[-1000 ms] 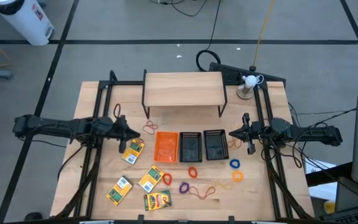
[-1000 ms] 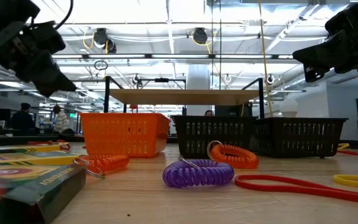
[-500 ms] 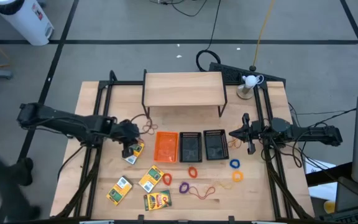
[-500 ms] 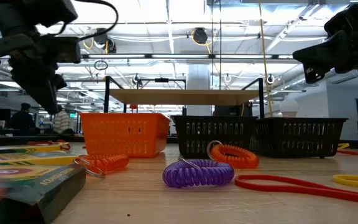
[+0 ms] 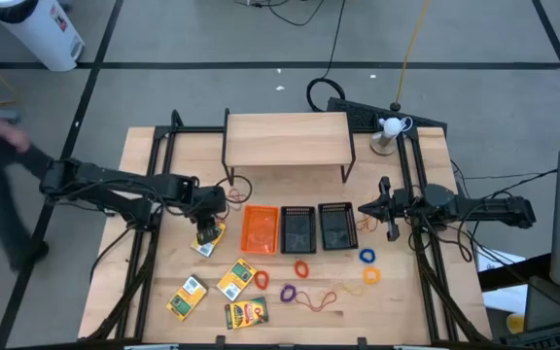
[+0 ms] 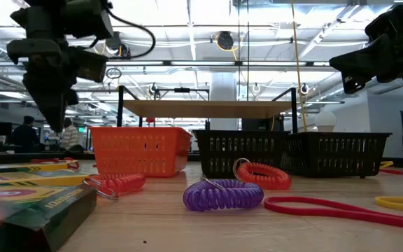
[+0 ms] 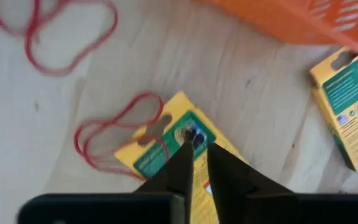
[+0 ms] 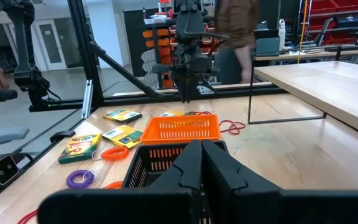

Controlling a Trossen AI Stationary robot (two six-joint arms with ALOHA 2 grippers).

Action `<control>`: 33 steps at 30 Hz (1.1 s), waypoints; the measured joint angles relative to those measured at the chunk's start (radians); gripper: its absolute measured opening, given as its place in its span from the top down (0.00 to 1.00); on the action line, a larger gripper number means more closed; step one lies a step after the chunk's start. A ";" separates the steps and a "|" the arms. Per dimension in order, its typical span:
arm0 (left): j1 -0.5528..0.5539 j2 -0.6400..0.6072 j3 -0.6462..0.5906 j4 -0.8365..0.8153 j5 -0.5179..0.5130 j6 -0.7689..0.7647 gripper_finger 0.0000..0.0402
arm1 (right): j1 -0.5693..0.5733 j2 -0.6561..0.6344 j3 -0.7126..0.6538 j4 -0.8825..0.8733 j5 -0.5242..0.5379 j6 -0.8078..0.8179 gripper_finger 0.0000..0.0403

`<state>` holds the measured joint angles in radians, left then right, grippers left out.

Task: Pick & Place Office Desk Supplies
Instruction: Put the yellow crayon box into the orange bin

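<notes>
Left gripper (image 5: 205, 226) is pointing straight down over the crayon box (image 5: 207, 236) that sits just left of the orange tray (image 5: 261, 228), fingers (image 7: 180, 167) cracked open a sliver and grasping nothing. A red rubber band (image 7: 114, 140) loops against that box's edge. There's bare wood between box and tray, though the tray wall is near. The two black mesh trays (image 5: 316, 227) sit side by side to the right of the orange one. Right gripper (image 5: 385, 207) is clenched shut, hovering near the right table edge beside the far black tray. Compared to a second ago, the left arm has lowered a little and twisted over the box; the right one hasn't budged.
</notes>
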<state>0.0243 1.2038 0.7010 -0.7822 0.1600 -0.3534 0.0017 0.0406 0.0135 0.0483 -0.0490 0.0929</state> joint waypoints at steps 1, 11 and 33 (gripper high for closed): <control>0.006 0.006 0.000 -0.003 0.010 -0.001 0.83 | 0.000 0.000 0.000 0.000 0.000 0.000 1.00; 0.017 0.031 0.000 0.035 -0.047 0.135 0.51 | 0.000 0.000 0.000 0.000 0.000 -0.004 1.00; 0.016 0.187 -0.001 0.076 -0.117 0.281 0.50 | 0.000 0.000 0.000 -0.002 0.000 -0.004 1.00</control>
<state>0.0406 1.3910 0.7003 -0.7062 0.0433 -0.0727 0.0017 0.0403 0.0135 0.0467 -0.0490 0.0891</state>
